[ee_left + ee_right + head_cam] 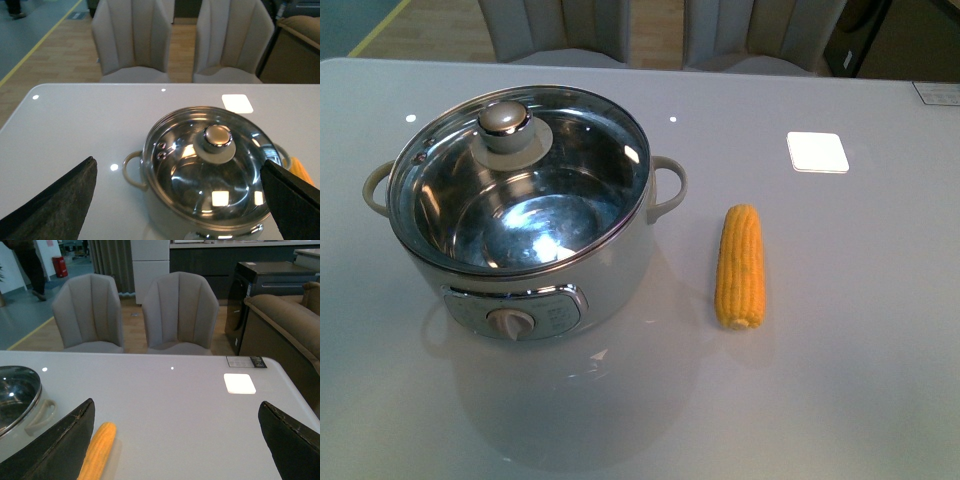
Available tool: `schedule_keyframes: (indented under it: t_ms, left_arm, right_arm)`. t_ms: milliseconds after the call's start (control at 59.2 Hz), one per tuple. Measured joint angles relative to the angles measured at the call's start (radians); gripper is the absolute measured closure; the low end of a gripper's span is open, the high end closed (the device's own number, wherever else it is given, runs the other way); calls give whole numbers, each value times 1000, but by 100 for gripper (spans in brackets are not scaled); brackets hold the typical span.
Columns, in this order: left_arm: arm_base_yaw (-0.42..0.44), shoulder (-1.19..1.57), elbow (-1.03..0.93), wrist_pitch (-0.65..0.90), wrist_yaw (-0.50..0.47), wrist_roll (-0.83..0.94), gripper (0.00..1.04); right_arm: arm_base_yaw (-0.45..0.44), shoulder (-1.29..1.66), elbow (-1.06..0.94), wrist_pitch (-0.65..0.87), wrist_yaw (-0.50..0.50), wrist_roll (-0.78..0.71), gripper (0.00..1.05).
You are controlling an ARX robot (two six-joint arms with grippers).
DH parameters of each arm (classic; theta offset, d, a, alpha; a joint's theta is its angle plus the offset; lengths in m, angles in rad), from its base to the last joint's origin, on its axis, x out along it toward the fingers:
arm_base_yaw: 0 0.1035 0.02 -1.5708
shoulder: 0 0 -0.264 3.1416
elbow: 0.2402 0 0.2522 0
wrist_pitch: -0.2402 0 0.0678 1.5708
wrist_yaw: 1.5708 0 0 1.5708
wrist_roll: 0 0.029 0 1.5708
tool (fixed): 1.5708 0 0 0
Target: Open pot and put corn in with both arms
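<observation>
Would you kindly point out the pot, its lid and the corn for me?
Pot (pixel 620 275): front view, on its white side wall.
Lid (pixel 535 190): front view, on the middle of the glass.
Corn (pixel 740 266): front view, mid-cob.

A pale grey glossy table (pixel 860 330) is seen filling the near view, and a small white square of light is reflected on it toward the far right, with a printed label (pixel 245 361) stuck by the far right corner. One beige chair (pixel 90 310) and a second chair (pixel 180 310) are drawn up side by side at the far edge, over a wooden floor (pixel 65 55) marked by a yellow line (pixel 40 42). Past the table's right end a brown sofa (pixel 285 320) and a dark cabinet (pixel 260 295) are made out, and a person (pixel 30 265) in dark clothes is caught in the background.
</observation>
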Motion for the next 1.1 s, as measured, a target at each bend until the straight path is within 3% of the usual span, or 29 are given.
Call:
schedule_keyframes:
  t_ms: [152, 473, 1098]
  left_arm:
    - [-42, 283, 92, 158, 46, 24, 7]
    - [-92, 739, 297, 332, 36, 27, 7]
    - [-130, 1088, 444, 478, -39, 19, 7]
  right_arm:
    - [0, 0, 0, 0, 0, 0, 9]
    - [0, 0, 0, 0, 0, 0, 9]
    - [0, 0, 0, 0, 0, 0, 9]
